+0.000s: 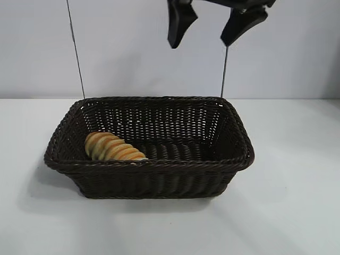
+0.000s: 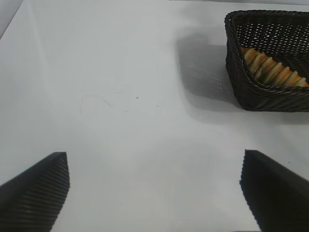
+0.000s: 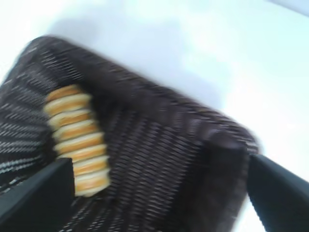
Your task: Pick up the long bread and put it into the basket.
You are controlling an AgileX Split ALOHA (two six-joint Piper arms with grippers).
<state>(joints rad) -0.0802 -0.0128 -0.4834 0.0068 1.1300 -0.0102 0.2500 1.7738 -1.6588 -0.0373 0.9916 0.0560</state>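
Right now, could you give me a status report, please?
Right gripper open, empty, above basket. Left gripper open over bare table. Long bread inside basket. Nothing obstructing.

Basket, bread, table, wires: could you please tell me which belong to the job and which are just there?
Job:
- long bread, lying in the basket
- basket
- right end effector, open above the basket

Just there:
- white table
- two thin wires behind

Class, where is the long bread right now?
In the exterior view, the long bread lies inside the basket, in its front-left corner against the near wall.
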